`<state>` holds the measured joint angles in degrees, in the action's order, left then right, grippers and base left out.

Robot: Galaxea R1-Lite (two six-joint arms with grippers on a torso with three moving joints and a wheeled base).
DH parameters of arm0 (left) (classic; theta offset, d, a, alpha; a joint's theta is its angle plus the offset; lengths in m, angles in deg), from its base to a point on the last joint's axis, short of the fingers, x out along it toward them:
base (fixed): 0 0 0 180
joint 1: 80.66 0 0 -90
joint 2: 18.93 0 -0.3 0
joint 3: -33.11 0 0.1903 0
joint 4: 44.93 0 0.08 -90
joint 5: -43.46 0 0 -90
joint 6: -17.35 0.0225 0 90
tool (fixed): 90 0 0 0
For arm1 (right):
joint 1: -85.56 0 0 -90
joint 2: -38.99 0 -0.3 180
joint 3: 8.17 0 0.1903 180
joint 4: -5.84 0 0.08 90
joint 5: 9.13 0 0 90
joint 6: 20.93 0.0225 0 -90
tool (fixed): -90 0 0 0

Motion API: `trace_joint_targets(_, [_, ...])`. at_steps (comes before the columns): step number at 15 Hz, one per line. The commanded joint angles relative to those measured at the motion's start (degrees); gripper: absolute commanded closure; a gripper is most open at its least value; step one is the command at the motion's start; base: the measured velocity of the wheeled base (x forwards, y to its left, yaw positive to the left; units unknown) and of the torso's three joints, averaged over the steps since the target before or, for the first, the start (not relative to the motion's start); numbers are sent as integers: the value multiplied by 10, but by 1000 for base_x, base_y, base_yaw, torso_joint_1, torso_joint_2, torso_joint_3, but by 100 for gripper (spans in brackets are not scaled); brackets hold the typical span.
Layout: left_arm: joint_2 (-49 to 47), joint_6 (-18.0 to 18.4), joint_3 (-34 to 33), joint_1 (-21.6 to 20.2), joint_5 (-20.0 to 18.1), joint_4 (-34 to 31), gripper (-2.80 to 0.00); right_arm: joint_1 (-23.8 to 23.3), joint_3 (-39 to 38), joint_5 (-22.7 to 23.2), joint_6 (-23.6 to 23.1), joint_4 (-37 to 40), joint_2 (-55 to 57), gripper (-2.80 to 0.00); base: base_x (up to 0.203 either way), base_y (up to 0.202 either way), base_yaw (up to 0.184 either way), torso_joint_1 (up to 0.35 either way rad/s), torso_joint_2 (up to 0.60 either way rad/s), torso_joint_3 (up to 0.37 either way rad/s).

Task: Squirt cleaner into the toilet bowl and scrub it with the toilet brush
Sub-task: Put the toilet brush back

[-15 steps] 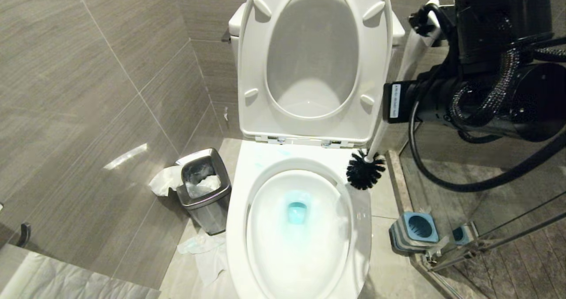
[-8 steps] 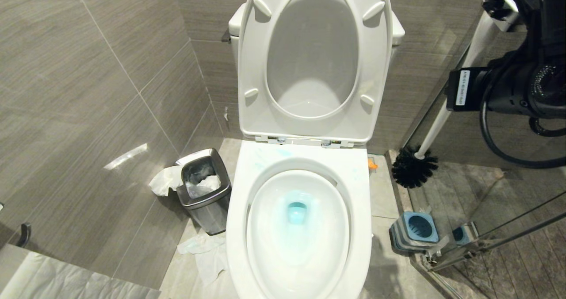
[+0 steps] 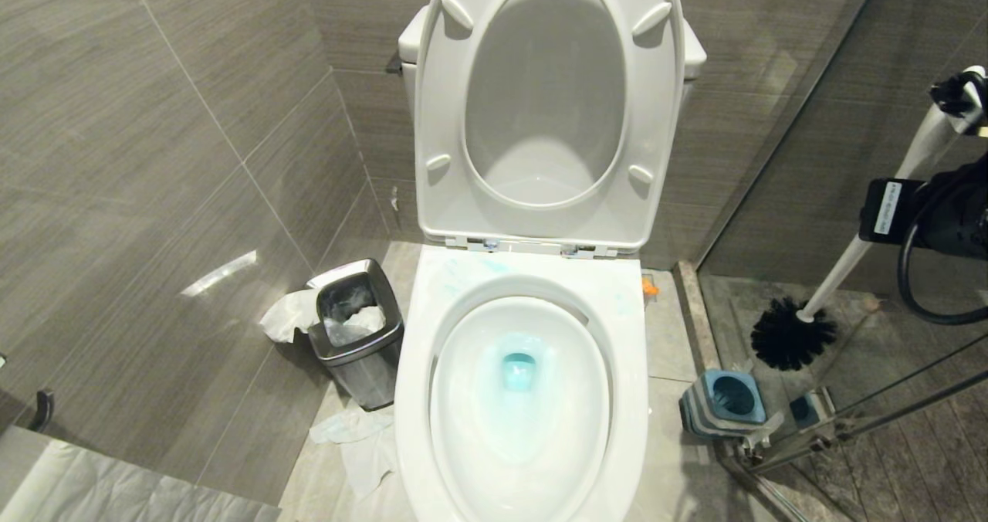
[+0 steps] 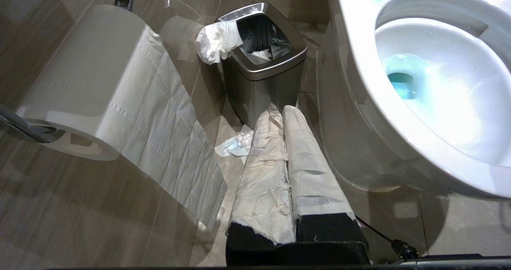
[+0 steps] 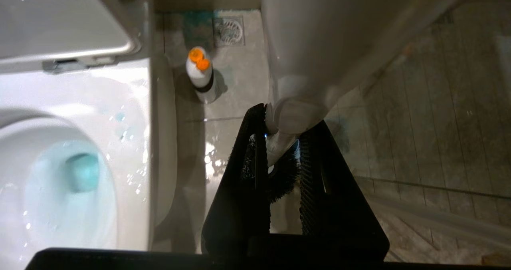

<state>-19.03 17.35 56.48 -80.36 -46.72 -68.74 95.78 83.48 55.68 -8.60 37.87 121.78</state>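
Note:
The white toilet bowl (image 3: pixel 417 367) stands in the middle with pale blue water at its bottom; its seat and lid (image 3: pixel 548 105) are raised. At the far right my right gripper (image 3: pixel 957 97) is shut on the top of the toilet brush's white handle (image 3: pixel 872 232). The brush hangs slanted, its black bristle head (image 3: pixel 793 335) in the air to the right of the bowl. The right wrist view shows the handle (image 5: pixel 295 114) between the black fingers, bristles (image 5: pixel 279 174) below. The cleaner (image 5: pixel 201 80), a pale bottle with an orange cap, stands on the floor beside the bowl. My left gripper (image 4: pixel 281 110) is shut, its fingers wrapped in white paper, low beside the bowl.
A square blue-and-grey brush holder (image 3: pixel 724 402) sits on the floor right of the bowl, by a glass partition (image 3: pixel 849 414). A small steel bin (image 3: pixel 356 329) stands left of the bowl with crumpled paper (image 3: pixel 355 437) around it. A paper roll (image 4: pixel 92 82) hangs on the left wall.
My right arm has swung to the right, carrying the brush from the bowl's right rear rim out past the partition's edge and a little lower. The left arm has not moved.

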Motion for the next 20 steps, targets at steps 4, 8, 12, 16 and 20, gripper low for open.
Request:
trace_joint_targets(4, [-1, 0, -1, 0, 0, 0, 0, -86, -67, 55, -13, -99, 30, 0, 0, 0, 0, 0, 0, 0])
trace_joint_targets(8, [-1, 0, -1, 0, 0, 0, 0, -99, -135, 68, -18, -225, 88, 0, 0, 0, 0, 0, 0, 0])
trace_joint_targets(12, [-1, 0, -1, 0, 0, 0, 0, -107, -235, 121, -61, -451, 147, 0, 0, 0, 0, 0, 0, 0])
trace_joint_targets(16, [-1, 0, -1, 0, 0, 0, 0, -122, -294, 144, -81, -489, 156, 0, 0, 0, 0, 0, 0, 0])
trace_joint_targets(20, [-1, 0, -1, 0, 0, 0, 0, -151, -316, 206, -79, -495, 168, 0, 0, 0, 0, 0, 0, 0])
